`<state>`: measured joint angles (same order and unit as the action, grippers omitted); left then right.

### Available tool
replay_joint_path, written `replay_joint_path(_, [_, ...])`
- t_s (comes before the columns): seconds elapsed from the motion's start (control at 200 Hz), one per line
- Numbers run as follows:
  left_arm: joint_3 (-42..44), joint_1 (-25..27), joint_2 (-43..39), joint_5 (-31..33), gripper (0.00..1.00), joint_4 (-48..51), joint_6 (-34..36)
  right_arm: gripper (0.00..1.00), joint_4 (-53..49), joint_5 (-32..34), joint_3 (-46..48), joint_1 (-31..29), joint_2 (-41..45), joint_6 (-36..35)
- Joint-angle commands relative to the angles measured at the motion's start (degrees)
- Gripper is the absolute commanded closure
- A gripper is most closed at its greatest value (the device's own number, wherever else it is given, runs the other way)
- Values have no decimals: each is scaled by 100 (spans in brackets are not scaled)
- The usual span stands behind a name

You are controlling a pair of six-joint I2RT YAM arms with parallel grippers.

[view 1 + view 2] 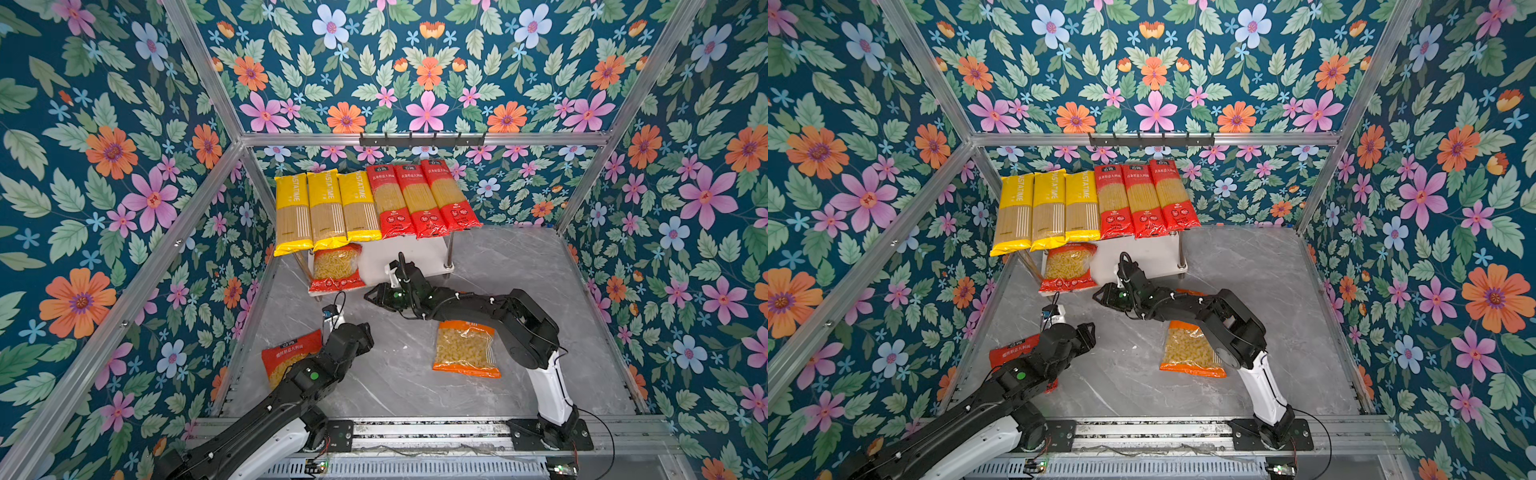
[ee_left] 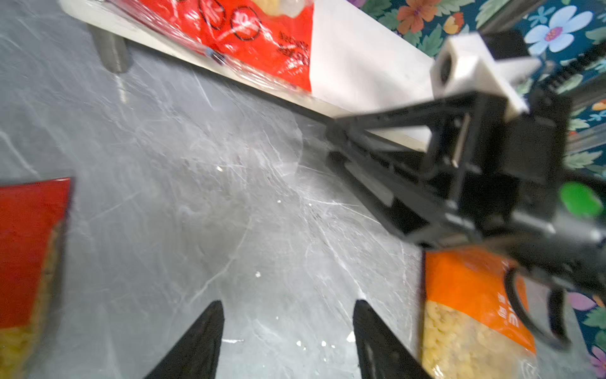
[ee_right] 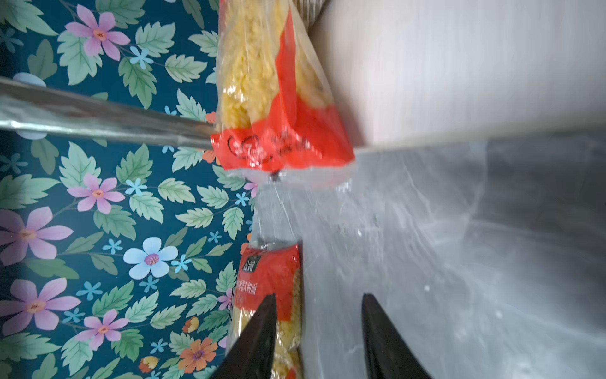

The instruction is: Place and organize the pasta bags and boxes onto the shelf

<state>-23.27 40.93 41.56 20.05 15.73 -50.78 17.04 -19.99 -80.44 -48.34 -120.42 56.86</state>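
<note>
At 8 o'clock on the table (image 1: 415, 386), a red bag (image 1: 286, 353) is lying flat. The left gripper (image 2: 288, 305) is hovering just beside it, on its 2 o'clock side, with jaws standing apart and holding nothing. The shelf (image 1: 428, 253) is standing at 12 o'clock. Three yellow packs (image 1: 326, 208) and three red packs (image 1: 415, 203) are lying side by side on top of it. A shelf bag (image 1: 336, 268) is resting lower down on it, at the 9 o'clock end. The right gripper (image 3: 318, 295) is hanging low near the shelf's front edge, jaws apart and empty too. An orange bag (image 1: 465, 349) is lying at 4 o'clock.

I am thinking the long packs are done and the short bags are being put away now. Two are waiting on the table. Next, a gripper is needing to drop onto one, pinch it, and set it on the bare white spot beside the shelf bag.

The yellow packs are saying PASTATIME. The red ones are showing white Chinese words, too small for me to read
</note>
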Motion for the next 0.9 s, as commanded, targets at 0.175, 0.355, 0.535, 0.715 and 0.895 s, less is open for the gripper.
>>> replay_joint_path(0.175, [-324,-1112,-278,52,35,721,720,57,-261,149,465,-901,85,424])
replay_joint_path(0.355, [-684,-1509,-221,-107,34,818,1002,52,-484,-257,-13,-1287,-513,926])
replay_joint_path(0.535, [-846,-1535,-178,-132,34,763,1119,52,-927,-305,-772,-1753,-1056,856])
replay_joint_path(0.715, [-1180,-1570,-104,-126,33,809,1255,52,-771,-540,-1260,-1952,-1541,1105])
replay_joint_path(0.895, [-1344,-1567,-70,-256,33,817,1288,59,-642,-769,-1507,-1997,-1738,1154])
